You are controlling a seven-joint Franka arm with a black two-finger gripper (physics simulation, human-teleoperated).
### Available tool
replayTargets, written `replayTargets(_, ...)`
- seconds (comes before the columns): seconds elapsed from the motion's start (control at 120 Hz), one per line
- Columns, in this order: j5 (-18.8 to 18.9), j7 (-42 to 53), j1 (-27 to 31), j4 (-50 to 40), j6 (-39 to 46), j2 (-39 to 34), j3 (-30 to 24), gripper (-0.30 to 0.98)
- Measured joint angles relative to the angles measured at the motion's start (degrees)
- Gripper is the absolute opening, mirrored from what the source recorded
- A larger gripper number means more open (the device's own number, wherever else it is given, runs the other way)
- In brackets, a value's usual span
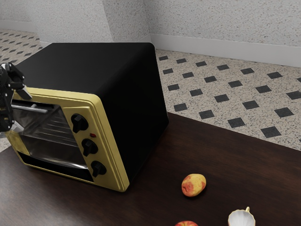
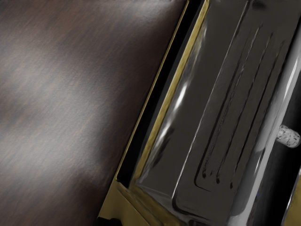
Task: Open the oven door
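Because the silver bar handle (image 1: 35, 108) runs along the top of the glass-fronted oven door (image 1: 54, 145), the black two-finger gripper (image 1: 21, 111) is placed up there, presumably for leverage on a drop-down door. Fingers (image 1: 25, 91) apart, one higher, one lower, likely to straddle the bar; no clamp visible. Door looks shut, set in the gold front of the black box-shaped oven (image 1: 80, 66), beside three black knobs (image 1: 89, 147). Next: centre on bar, close, pull out and down. Risk: slipping off.
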Motion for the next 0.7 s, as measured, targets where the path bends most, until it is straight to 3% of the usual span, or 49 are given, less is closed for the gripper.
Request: replayTargets(0.7,-0.9,9.9,6.2,-6.5,8.4,2.0,0.2,0.68)
